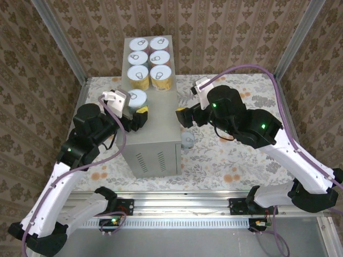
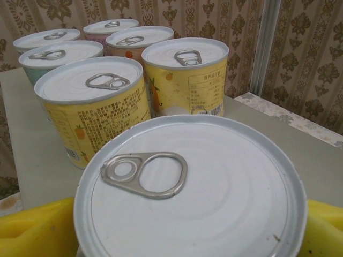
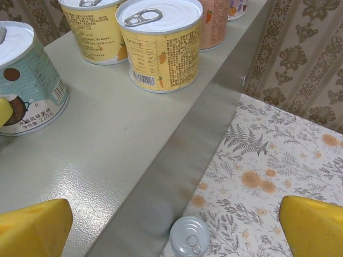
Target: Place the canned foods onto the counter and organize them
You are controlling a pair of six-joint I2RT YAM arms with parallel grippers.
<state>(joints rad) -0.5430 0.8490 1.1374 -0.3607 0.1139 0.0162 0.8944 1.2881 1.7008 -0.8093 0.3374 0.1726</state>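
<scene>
the left arm (image 1: 80, 144) reached in from the near left, elbow bent. the left gripper (image 1: 131, 107) sat over the left edge of the counter (image 1: 155, 134), its yellow fingers (image 2: 32, 230) on either side of a teal can (image 1: 136, 99) standing on the top. whether they clamped it could not be told. the right arm (image 1: 257, 128) folded in from the right, and the right gripper (image 1: 181, 116) hung spread wide and empty at the counter's right edge.

can count: eight.
- six in a two-by-three block (image 1: 149, 59) at the counter's far end, the nearest two yellow.
- one teal can, just near of that block.
- one can (image 3: 189, 237) on the floral surface (image 3: 278, 160), beside the counter's right wall.
</scene>
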